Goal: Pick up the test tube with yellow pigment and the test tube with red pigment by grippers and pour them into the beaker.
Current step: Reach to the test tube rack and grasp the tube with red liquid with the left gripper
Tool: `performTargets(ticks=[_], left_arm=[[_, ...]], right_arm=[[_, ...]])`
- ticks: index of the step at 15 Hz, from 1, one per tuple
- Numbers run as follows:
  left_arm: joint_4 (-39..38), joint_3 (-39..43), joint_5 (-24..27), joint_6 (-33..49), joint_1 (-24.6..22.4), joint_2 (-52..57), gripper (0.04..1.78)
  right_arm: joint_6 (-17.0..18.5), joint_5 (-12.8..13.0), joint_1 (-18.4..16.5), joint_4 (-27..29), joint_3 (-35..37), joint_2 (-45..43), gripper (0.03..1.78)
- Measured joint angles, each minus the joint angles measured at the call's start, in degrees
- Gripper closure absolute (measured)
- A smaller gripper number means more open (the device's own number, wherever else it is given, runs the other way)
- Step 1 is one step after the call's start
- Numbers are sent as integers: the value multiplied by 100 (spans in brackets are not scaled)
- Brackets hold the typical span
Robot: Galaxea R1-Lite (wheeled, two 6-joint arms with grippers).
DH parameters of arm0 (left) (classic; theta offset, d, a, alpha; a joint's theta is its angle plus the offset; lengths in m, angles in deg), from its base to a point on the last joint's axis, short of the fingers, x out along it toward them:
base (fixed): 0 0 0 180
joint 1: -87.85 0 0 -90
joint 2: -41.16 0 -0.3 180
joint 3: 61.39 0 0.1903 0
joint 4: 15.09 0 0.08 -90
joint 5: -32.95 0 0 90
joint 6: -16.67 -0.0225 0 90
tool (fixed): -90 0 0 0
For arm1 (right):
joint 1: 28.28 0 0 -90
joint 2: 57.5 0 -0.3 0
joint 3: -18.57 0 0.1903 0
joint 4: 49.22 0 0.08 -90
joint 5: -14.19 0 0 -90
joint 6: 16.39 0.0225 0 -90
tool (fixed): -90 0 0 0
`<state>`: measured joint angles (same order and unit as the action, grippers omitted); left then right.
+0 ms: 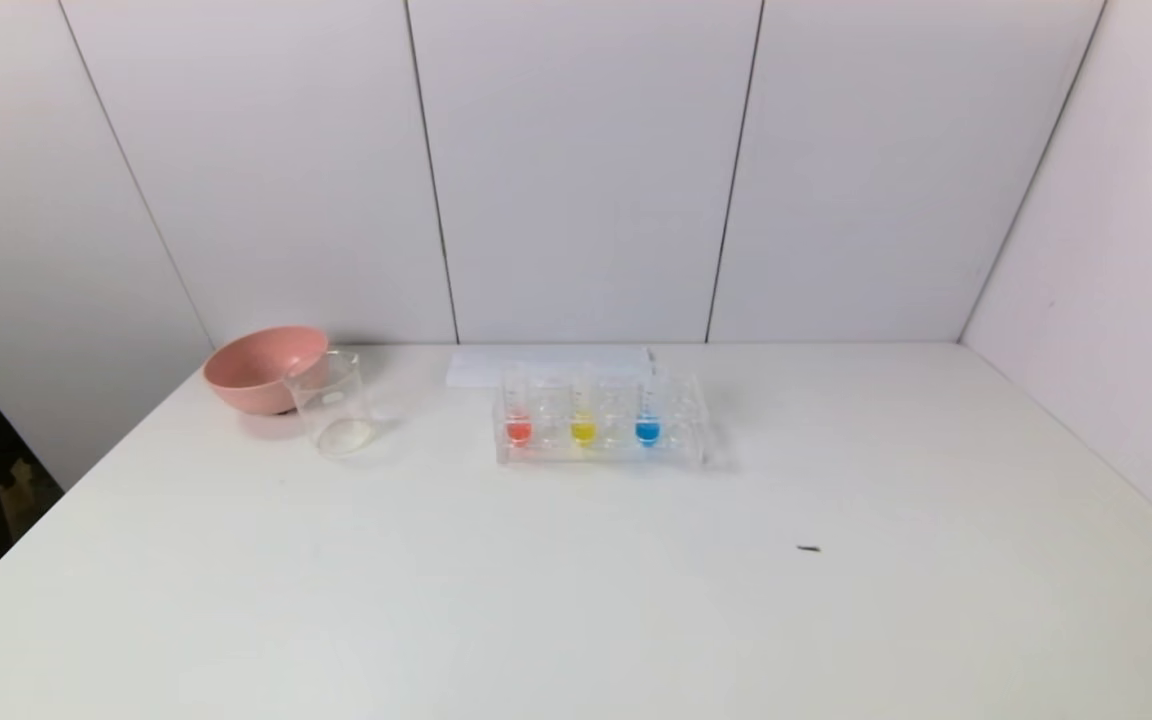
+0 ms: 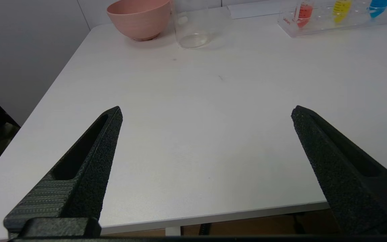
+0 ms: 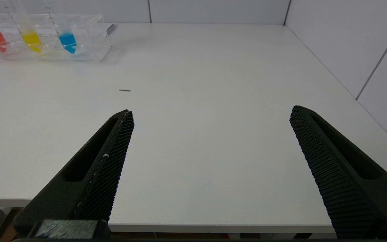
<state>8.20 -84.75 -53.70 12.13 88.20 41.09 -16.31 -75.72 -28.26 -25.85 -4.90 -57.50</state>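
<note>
Zero poured: red tube (image 1: 518,420) and yellow tube (image 1: 583,420) racked, beaker (image 1: 333,403) empty; your left pincer (image 2: 207,112) and right pincer (image 3: 210,112) spread, unloaded.

The left arm's black two-fingered end effector (image 2: 206,112) hangs low at the near edge of the white desk (image 2: 213,134), on the robot's left side, its tips over the desk. Its long tapering fingers (image 2: 92,158) are spread wide apart, with nothing between them. The right arm's black two-fingered end effector (image 3: 210,112) sits likewise at the near edge on the robot's right, its ribbed tapering fingers (image 3: 328,168) spread just as wide and gripping nothing. Neither arm nor end effector shows in the head view.
</note>
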Motion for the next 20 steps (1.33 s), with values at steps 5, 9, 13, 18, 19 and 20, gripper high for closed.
performTargets(ticks=[5,9,13,18,19,20], left_arm=[[0,0,0,0,0,0,6],[0,0,0,-1,0,0,6],[0,0,-5,7,-2,0,6],[2,0,-60,2,0,0,6],[-2,0,-60,2,0,0,6],[-4,0,-57,-6,0,0,6]], right_arm=[[2,0,-2,0,0,0,11],[2,0,-2,0,0,0,11],[2,0,-2,0,0,0,11],[2,0,-2,0,0,0,11],[2,0,-2,0,0,0,11],[2,0,-2,0,0,0,11]])
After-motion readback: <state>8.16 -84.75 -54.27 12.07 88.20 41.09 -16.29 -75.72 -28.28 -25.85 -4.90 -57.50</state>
